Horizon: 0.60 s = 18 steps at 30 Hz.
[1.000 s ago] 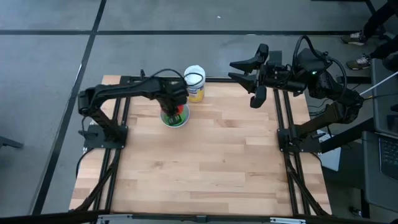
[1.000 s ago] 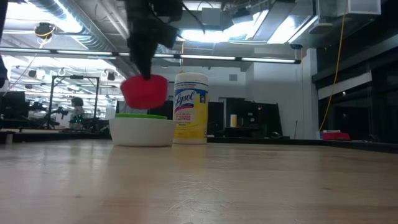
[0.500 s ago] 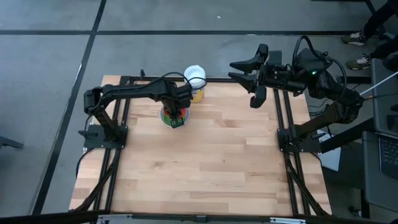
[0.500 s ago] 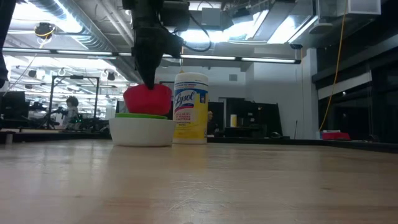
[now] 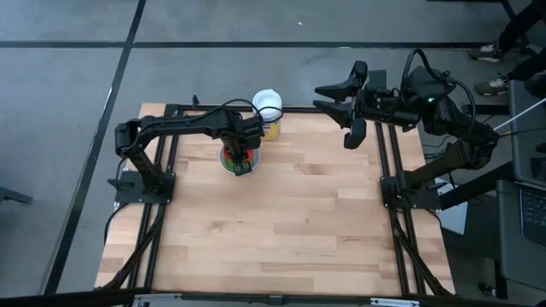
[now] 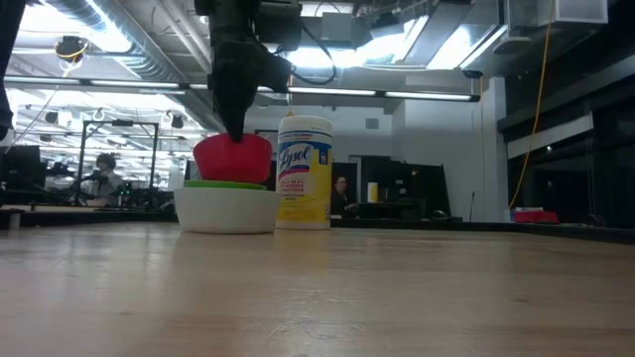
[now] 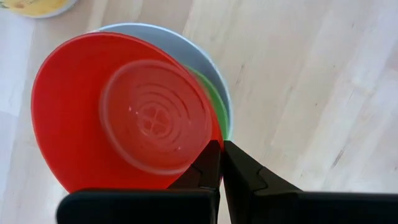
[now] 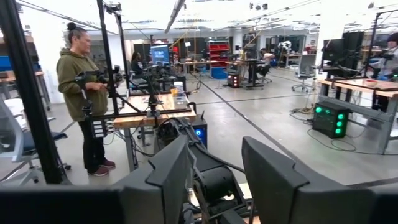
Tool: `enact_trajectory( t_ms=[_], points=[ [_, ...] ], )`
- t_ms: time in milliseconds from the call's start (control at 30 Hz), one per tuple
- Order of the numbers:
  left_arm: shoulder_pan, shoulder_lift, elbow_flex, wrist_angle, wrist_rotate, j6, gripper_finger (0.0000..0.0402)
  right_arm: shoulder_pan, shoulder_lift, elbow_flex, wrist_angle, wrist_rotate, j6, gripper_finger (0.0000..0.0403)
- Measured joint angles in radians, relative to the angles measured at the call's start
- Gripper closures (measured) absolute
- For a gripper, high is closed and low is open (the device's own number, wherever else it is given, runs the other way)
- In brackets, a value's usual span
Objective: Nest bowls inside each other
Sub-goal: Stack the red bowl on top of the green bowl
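Our left gripper (image 7: 219,163), jaws clenched on the rim of the small round red plastic bowl (image 7: 124,112), has lowered it onto the stack in the white plastic bowl (image 6: 226,209); releasing should complete nesting. Our right gripper (image 5: 345,94) waits, jaws parted.

1. Setting: a large open robotics lab or workshop hall, as shown by exposed ceiling ducts (image 6: 119,40) and strip lighting (image 6: 397,96).
2. Floor: polished grey concrete (image 8: 261,118), marked with dark lines.
3. Furnishings: workbenches (image 8: 149,115) fitted with further robot arms; monitors (image 8: 160,55); an equipment box with green lights (image 8: 328,118).
4. Occupants: a person (image 8: 81,93) is seen standing at a bench.
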Motion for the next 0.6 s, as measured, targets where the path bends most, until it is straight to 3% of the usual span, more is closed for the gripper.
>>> enact_trajectory(
  t_ms=[600],
  points=[
    [-0.007, 0.121, -0.001, -0.007, 0.024, 0.041, 0.0400, 0.000, 0.000, 0.000, -0.006, -0.007, 0.006, 0.0227]
  ],
)
